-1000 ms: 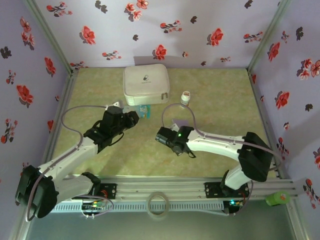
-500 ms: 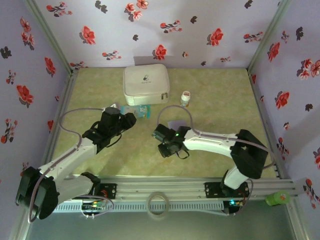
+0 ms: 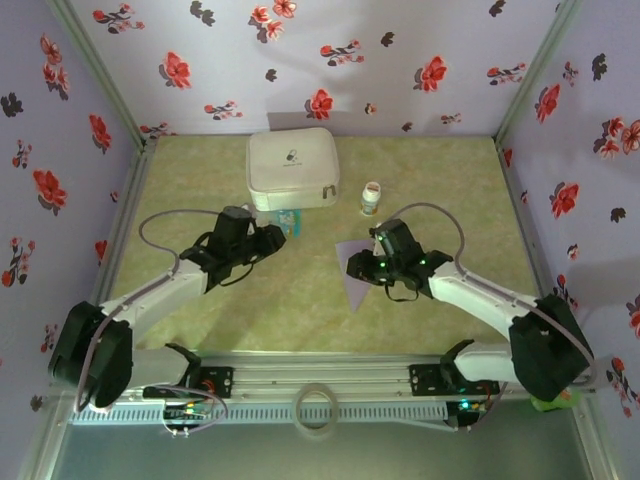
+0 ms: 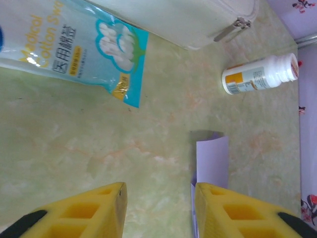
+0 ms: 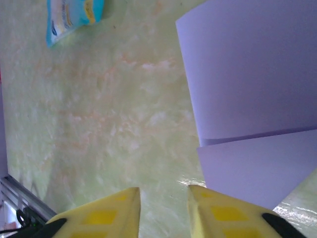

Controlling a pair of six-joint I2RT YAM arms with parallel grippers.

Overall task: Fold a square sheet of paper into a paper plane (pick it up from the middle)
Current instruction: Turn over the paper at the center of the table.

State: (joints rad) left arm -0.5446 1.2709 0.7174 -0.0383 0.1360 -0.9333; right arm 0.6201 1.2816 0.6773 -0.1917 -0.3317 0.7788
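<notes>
1. The square sheet of paper (image 3: pixel 351 274) lies on the table (image 3: pixel 450 200), one flap folded over; no dart shape yet; most folds remain.
2. The right hand (image 5: pixel 163 198), at its edge, and the left hand (image 4: pixel 158 192) gape empty.

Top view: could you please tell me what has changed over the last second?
The right arm swung right, to the paper's edge, leaving more of it uncovered, jaws open and empty. The left arm barely shifted; case, packet and bottle stayed put.
</notes>
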